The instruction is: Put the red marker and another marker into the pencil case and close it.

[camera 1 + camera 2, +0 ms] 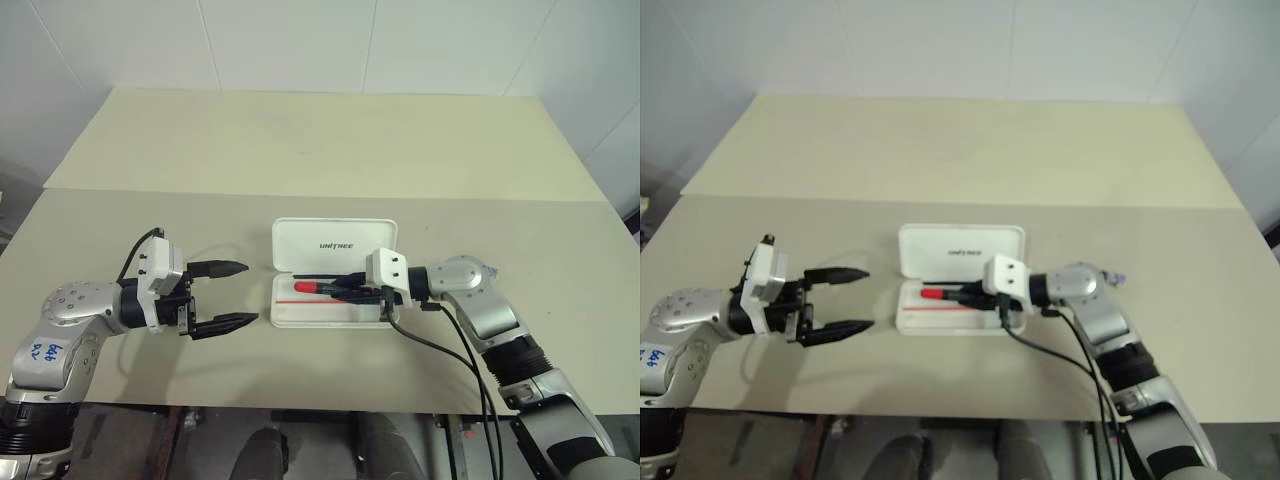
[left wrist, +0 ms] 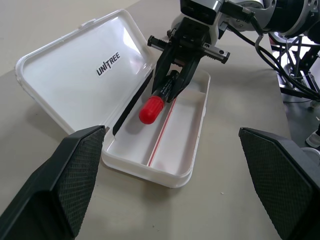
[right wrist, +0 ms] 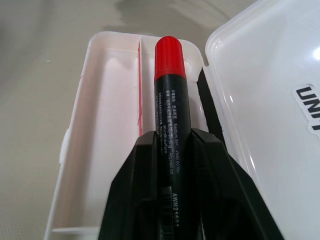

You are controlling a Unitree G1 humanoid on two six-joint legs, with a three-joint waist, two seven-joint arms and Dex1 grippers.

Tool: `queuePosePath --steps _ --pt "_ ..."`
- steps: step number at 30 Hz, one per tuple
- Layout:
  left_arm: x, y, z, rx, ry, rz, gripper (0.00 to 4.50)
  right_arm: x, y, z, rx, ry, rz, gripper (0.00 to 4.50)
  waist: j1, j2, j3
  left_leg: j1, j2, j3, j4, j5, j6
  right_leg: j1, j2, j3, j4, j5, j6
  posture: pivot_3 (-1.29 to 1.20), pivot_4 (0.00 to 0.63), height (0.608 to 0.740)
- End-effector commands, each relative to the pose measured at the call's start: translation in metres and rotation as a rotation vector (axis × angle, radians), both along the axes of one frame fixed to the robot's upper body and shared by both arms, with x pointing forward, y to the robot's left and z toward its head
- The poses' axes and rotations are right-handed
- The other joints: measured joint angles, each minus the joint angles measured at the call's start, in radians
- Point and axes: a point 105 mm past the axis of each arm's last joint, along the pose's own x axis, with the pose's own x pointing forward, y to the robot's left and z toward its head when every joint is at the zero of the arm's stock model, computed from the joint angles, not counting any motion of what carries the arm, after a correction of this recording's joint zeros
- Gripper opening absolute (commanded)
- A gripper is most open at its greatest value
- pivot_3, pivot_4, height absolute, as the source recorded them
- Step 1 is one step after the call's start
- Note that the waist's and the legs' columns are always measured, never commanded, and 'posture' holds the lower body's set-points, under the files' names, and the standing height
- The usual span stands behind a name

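The right tool (image 2: 170, 82) is clamping the red marker (image 2: 159, 100) over the open pencil case (image 2: 182, 130). The left tool (image 1: 228, 296) is hanging apart. Released askew, it could be catching the lid.

White pencil case (image 1: 334, 245) lies open on table, hinged lid tipped back away from robot, dark "UNITREE" lettering on inside of lid. Shallow tray toward robot, rounded corners, thin red line running lengthwise along its floor, dark strip along hinge edge. Red marker (image 2: 159, 97): black barrel with small white print, bright red cap. Lies lengthwise over tray in compartment nearest lid, cap pointing to robot's left, barrel between 2 black fingers. Can't tell if it touches tray floor.
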Motion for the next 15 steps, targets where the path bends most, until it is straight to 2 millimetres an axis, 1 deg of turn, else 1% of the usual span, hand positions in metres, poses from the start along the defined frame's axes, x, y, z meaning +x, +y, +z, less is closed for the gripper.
queuePosePath --steps 1,2,4,10,15 --pt "-0.001 -0.003 0.004 0.000 -0.034 -0.019 4.50 0.003 0.000 0.000 -0.018 -0.017 -0.003 2.28 -0.001 0.000 0.000 0.000 0.000 0.000 0.000 0.000 0.000 0.000 0.000 0.000 0.000 0.000 0.000 0.00 0.150 0.740" --pt "-0.001 -0.003 0.004 0.001 -0.035 -0.020 4.50 0.003 0.002 0.003 -0.007 -0.020 0.001 2.66 -0.001 0.000 0.000 0.000 0.000 0.000 0.000 0.000 0.000 0.000 0.000 0.000 0.000 0.000 0.000 0.00 0.150 0.740" --pt "0.000 -0.003 0.004 0.001 -0.036 -0.020 4.50 0.003 0.004 0.010 0.035 -0.013 -0.002 2.66 -0.001 0.000 0.000 0.000 0.000 0.000 0.000 0.000 0.000 0.000 0.000 0.000 0.000 0.000 0.000 0.00 0.150 0.740" --pt "0.000 -0.002 0.004 0.005 -0.040 -0.021 4.50 -0.003 0.008 0.032 0.171 0.050 0.021 2.66 -0.001 0.000 0.000 0.000 0.000 -0.001 0.000 0.000 0.000 0.000 0.000 0.000 0.000 0.000 0.000 0.00 0.150 0.740" --pt "-0.001 -0.001 0.003 0.003 -0.039 -0.015 4.50 -0.010 0.007 0.048 0.257 0.086 0.033 2.66 0.000 0.000 0.000 0.000 0.001 -0.001 -0.001 0.000 0.000 0.000 0.000 0.000 0.000 0.000 0.000 0.00 0.150 0.740"
